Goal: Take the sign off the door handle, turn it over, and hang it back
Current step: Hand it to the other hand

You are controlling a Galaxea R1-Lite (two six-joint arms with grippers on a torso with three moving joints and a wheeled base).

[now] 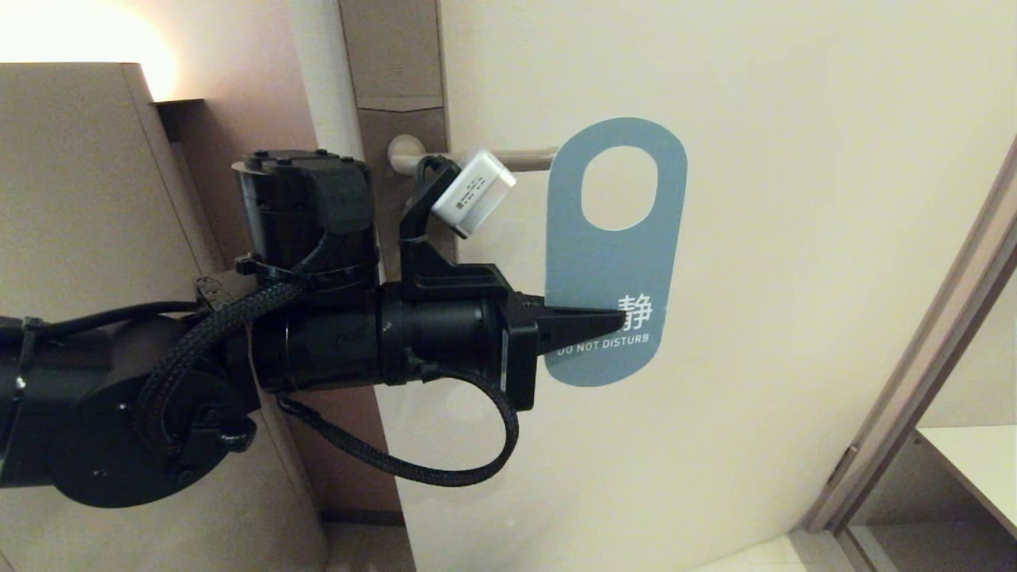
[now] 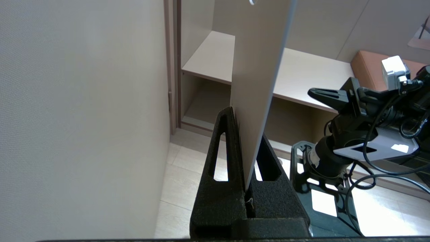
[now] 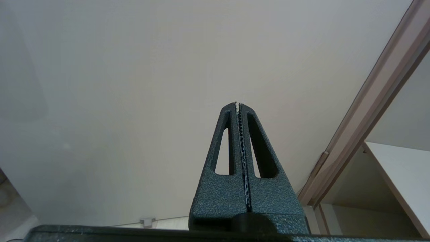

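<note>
**While Clamped in the Left Gripper, the Sign Is Off the Door Handle**

With its fingers pressed together on the left edge of the sign point(image 1: 616, 254), the left gripper point(image 1: 612, 322) reaches in level from the left of the head view. The sign stands upright in front of the door point(image 1: 794, 238), blue face toward the camera, white "DO NOT DISTURB" lettering just beside the fingertips. Its oval hole shows only bare door through it: the sign does not hang on anything. The door handle point(image 1: 520, 159) lies horizontally to the left of the sign's upper end, its tip at the sign's edge; whether the two touch cannot be told. A white camera module on the wrist covers part of the lever.

In the left wrist view, the sign point(image 2: 258, 84) rises edge-on from between the closed fingers point(image 2: 223, 158), its pale side showing. The right gripper point(image 2: 314, 92) appears there too, at the right and well apart from the sign. In its own wrist view, the right gripper point(image 3: 238, 105) is fully closed, fingers meeting, holding nothing, pointed at the door point(image 3: 168, 67).
</note>
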